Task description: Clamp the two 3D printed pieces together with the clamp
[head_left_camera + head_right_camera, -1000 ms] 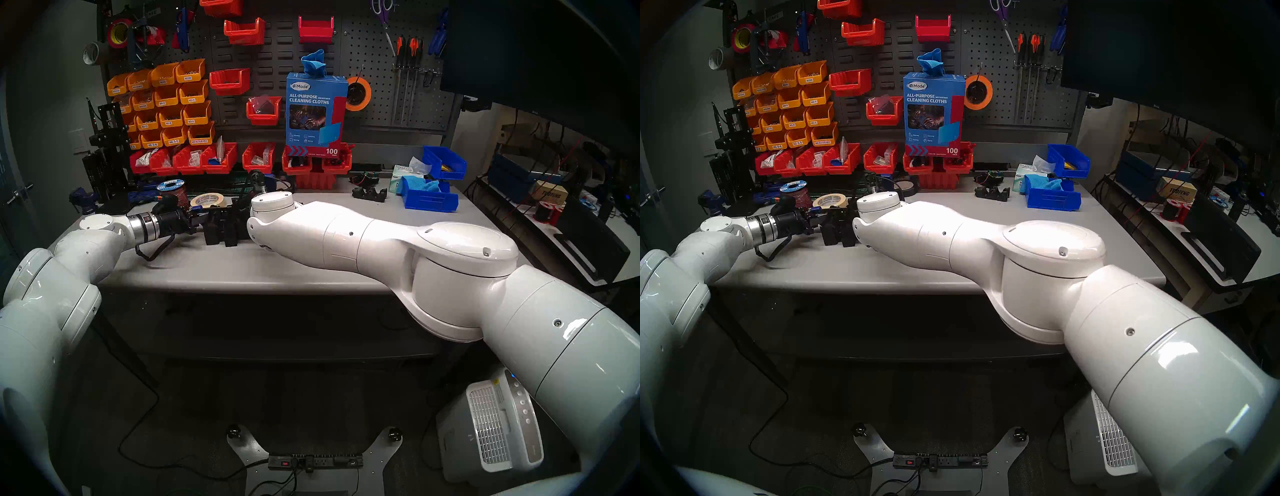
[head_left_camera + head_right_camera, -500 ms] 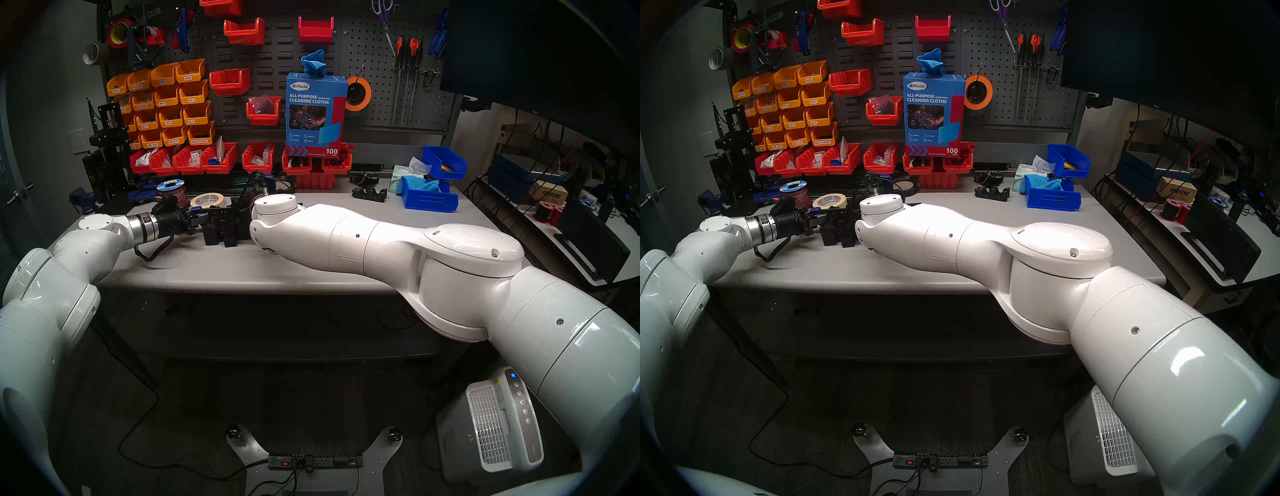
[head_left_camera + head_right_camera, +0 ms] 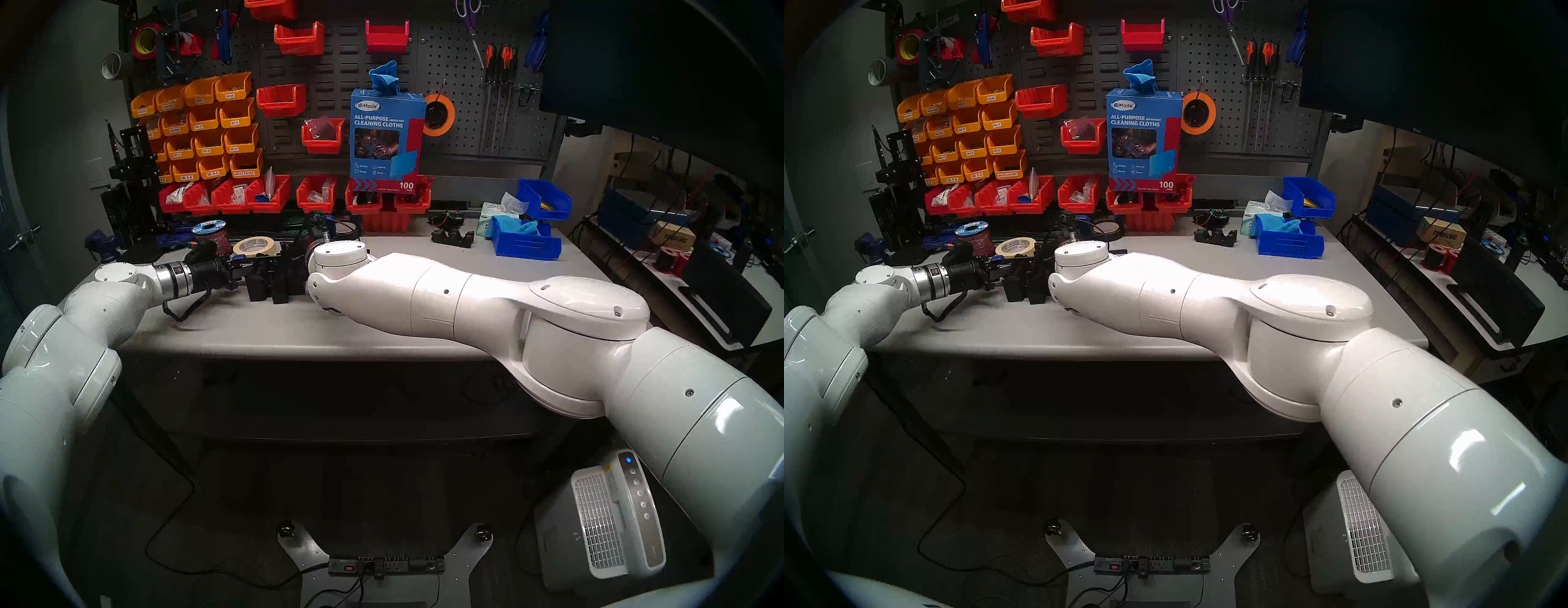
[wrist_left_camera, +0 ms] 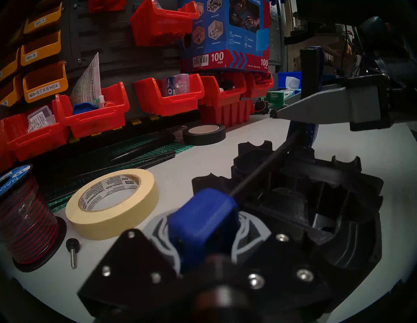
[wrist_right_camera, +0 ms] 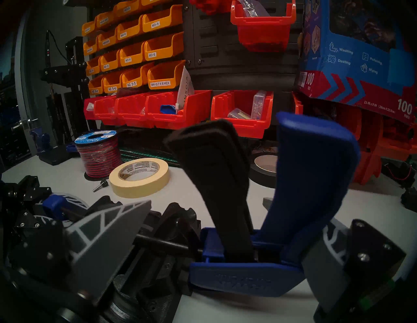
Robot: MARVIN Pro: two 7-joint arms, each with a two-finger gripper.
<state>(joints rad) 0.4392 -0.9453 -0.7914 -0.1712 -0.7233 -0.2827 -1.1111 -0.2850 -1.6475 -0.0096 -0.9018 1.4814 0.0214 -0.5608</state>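
The clamp point(image 5: 248, 277) lies on the white table point(image 3: 382, 322) at the left, its blue handle point(image 5: 311, 180) and black trigger point(image 5: 216, 176) standing up. Its thin black bar point(image 4: 259, 171) runs across the two 3D printed pieces point(image 4: 304, 191), black slotted blocks standing side by side point(image 3: 271, 286). My left gripper point(image 4: 205, 225) is shut on the blue end piece point(image 4: 203, 216) of the bar. My right gripper point(image 5: 230, 236) is open and straddles the trigger and handle, one grey finger point(image 5: 108, 243) on the bar side, the other finger point(image 5: 325, 270) behind the handle.
A masking tape roll point(image 4: 110, 203), a red wire spool point(image 4: 24, 214), a loose knob screw point(image 4: 72, 250) and a black tape roll point(image 4: 203, 133) lie just behind the work. Red bins point(image 3: 271, 195) line the back. Blue bins point(image 3: 526, 242) and a low black cradle part point(image 3: 452, 237) sit at the right.
My right arm has shifted a little to the right, the wrist with it. The left arm has dropped back very slightly, still holding the bar's end. The blocks have stayed in place.
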